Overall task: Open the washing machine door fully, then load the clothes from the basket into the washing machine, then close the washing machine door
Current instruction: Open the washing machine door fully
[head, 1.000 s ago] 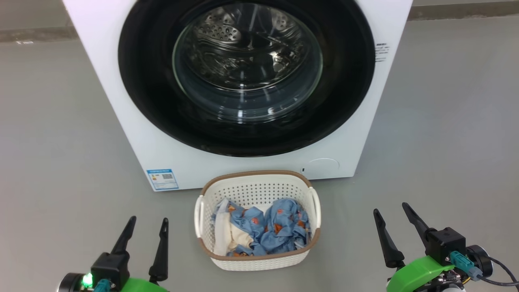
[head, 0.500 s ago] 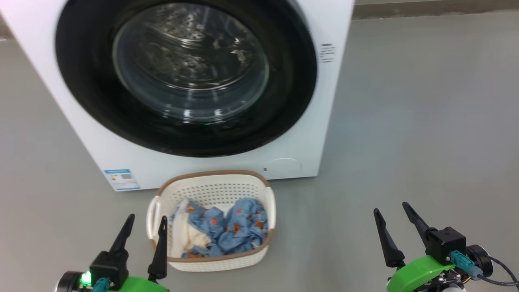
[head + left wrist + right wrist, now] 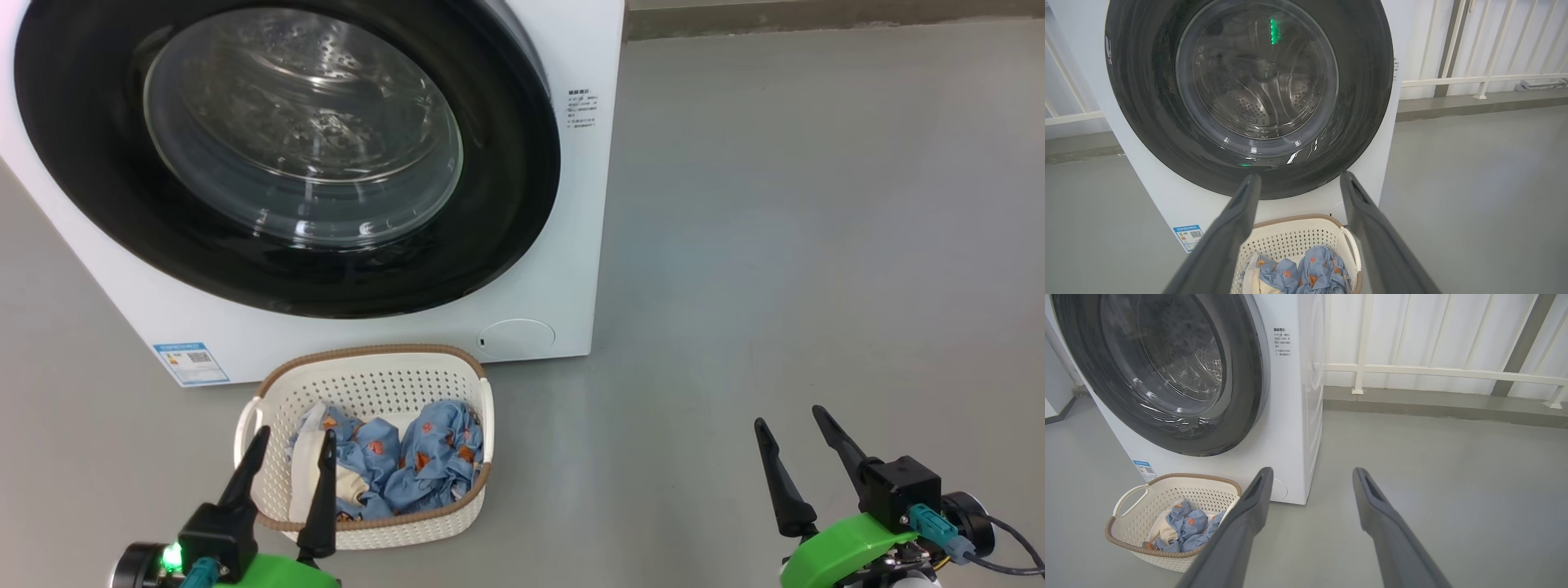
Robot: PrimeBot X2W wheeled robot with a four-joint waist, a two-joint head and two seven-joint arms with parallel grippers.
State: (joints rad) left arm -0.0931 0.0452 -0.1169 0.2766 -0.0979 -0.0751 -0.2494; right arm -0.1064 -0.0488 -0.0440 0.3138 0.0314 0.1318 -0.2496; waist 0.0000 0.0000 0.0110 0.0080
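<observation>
While the washing machine door (image 3: 506, 204) is sitting shut on the washing machine (image 3: 571, 269), ahead of and above both grippers, the left gripper (image 3: 295, 431) is hanging nearer to it, lined up with the basket (image 3: 367, 351) of clothes (image 3: 424, 457) just below the door. The right gripper (image 3: 788, 415) is pointing at floor (image 3: 775, 245) well to the right. Both are gaping wide and holding nothing.

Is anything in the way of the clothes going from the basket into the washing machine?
Yes. The washing machine door covers the way in, just behind the basket holding the clothes.
</observation>
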